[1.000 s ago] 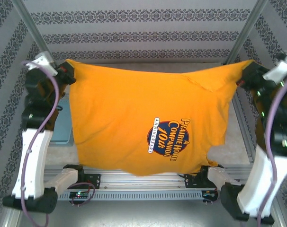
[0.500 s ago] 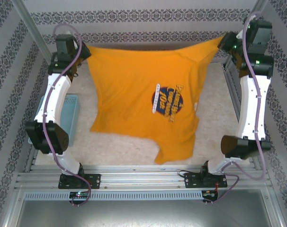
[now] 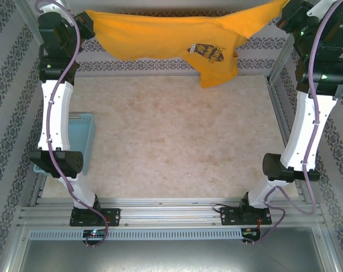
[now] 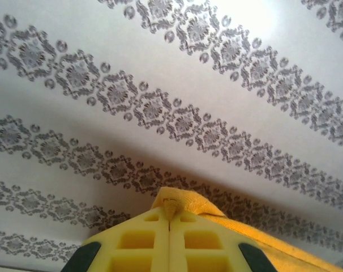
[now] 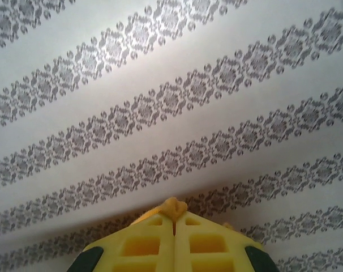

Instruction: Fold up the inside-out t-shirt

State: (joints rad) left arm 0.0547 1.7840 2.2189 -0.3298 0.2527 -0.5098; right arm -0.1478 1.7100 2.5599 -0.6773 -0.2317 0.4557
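inside-out t-shirt (image 3: 160, 34): hangs in the air above the far edge of the worktop (image 3: 171, 141), strung between both arms; no part touches the surface.
left pincer (image 4: 169, 214): clenched on a corner of orange cloth, with a small nub of fabric poking past the tips; sits high over the far-left corner.
right pincer (image 5: 173, 216): clenched on another bit of the shirt, again with a nub at the tips; sits high over the far-right corner.
why held so: the wide two-point hold probably lets the cloth drape open and flat so it can be laid down spread out.
drape: top edge sags a little; a longer flap hangs right of centre and carries the dark emblem (image 3: 208, 51).
which face is out: cannot tell.
blue basket (image 3: 84, 141): at the left edge, well apart from the shirt.
step: judged to be spreading; no fold made yet.
risk: the thin pinches could slip, and the flap could land bunched.
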